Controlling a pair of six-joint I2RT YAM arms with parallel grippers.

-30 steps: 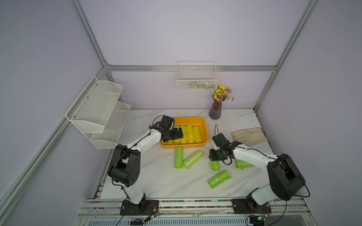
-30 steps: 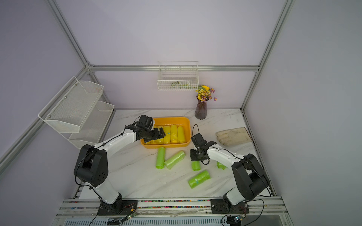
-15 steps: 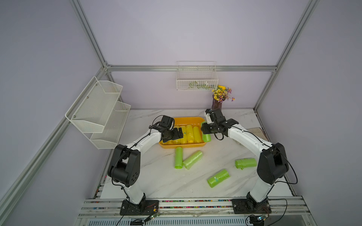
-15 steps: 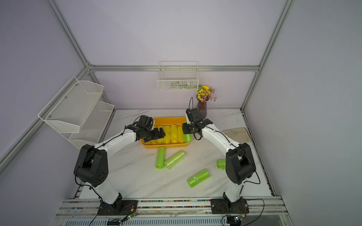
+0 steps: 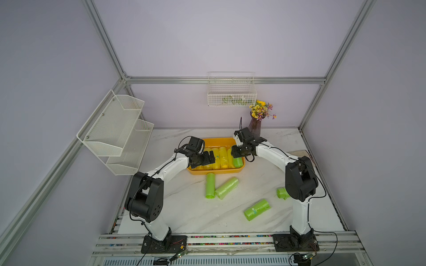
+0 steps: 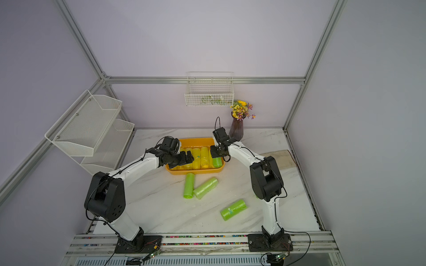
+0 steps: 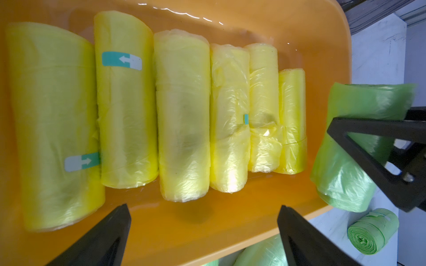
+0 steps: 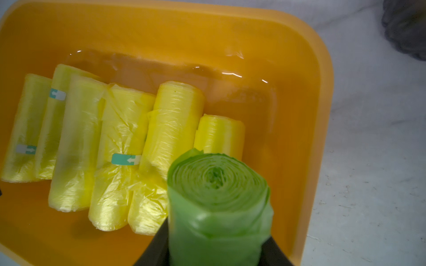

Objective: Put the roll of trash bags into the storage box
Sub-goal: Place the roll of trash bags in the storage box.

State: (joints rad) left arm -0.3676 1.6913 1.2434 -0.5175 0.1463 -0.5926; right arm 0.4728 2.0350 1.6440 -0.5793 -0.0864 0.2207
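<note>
Gripping a green roll of trash bags in the right jaws, pressed tight against its sides, with its coiled end facing the right wrist camera. Holding it over the storage box at the end nearer the right arm, just beside the outermost of six yellow rolls; impossible to tell whether touching the box floor. Packed side by side along the orange-yellow tub, several marked with teal arrow stickers. Hovering over the opposite end of the box with the left jaws spread wide, gripping nothing, yellow rolls just beyond their tips in the left wrist view. Resting on the marble counter in front of the box in a top view: two loose green rolls close together near the box's front wall, a third well apart toward the front edge, a fourth partly hidden behind the right arm. Standing at the back of the counter near the box's far corner: a purple vase of yellow and purple flowers
</note>
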